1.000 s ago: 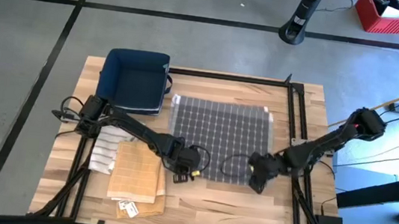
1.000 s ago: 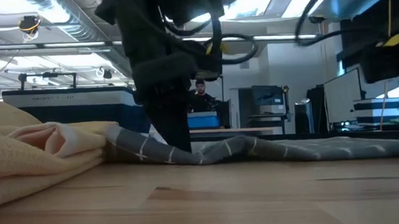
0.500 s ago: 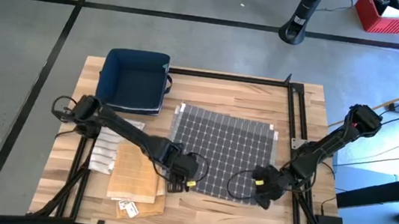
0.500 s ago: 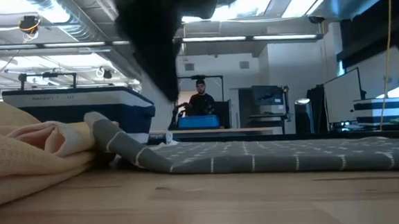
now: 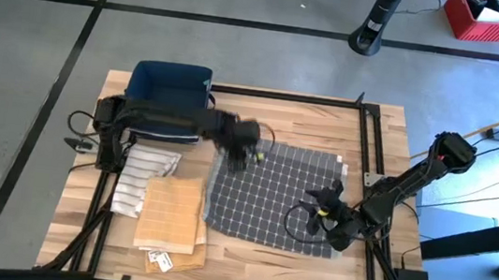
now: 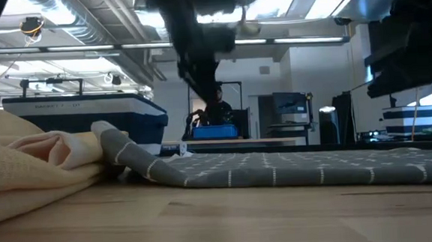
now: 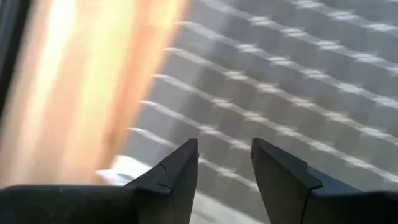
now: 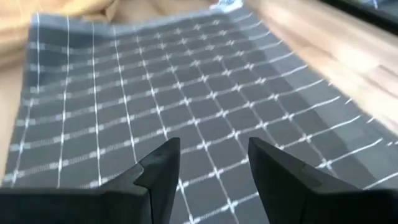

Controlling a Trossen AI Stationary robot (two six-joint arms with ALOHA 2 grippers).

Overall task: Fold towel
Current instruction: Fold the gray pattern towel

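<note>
The grey towel [image 5: 271,194] with white grid lines lies spread flat on the wooden table [image 5: 374,126]. In the low view its left edge [image 6: 116,142] rides up against a yellow cloth [image 6: 30,158]. My left gripper [image 5: 249,156] hovers open above the towel's far left corner. The left wrist view shows its fingers [image 7: 224,144] apart over the towel [image 7: 298,81], beside bare wood. My right gripper [image 5: 318,214] stands open at the towel's near right part, fingers [image 8: 214,143] apart, and looks across the towel [image 8: 155,81]. Neither gripper holds anything.
A dark blue bin [image 5: 169,98] stands at the far left. A striped cloth [image 5: 143,180] and the tan waffle cloth [image 5: 170,214] lie left of the towel, with small tags [image 5: 159,260] near the front edge. Black frame rails [image 5: 371,135] run along the table's right and far sides.
The towel's near edge, bunched under my left gripper a second ago, has settled flat and lies a little closer to the table's near edge. My left gripper has risen and swung toward the far edge, to the towel's far left corner. My right gripper has risen and turned, moving a little toward the far edge.
</note>
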